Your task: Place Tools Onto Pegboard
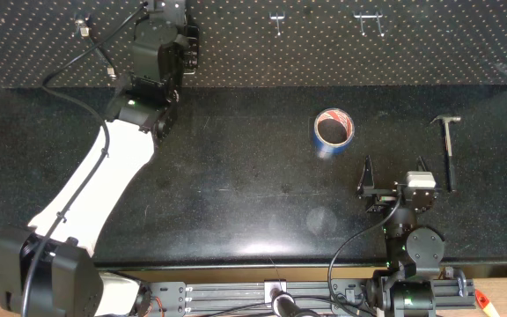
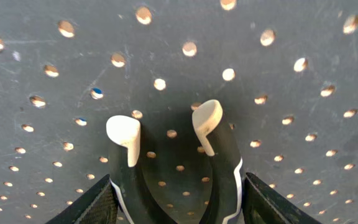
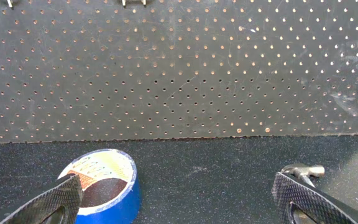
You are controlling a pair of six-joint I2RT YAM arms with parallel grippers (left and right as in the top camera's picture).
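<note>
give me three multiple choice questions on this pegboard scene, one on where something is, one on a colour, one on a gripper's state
1. Where is the hammer?
A) flat on the table, beside the right gripper
B) hanging from a hook
C) on the floor

2. What colour is the tape roll?
A) red
B) blue
C) yellow

3. What state is the left gripper in?
A) open over the table
B) shut on the tape roll
C) shut on the pliers, up at the pegboard

Answers: A, the hammer lies on the black table; B, the roll's outer wall is blue; C, the pliers' handles sit between its fingers.
</note>
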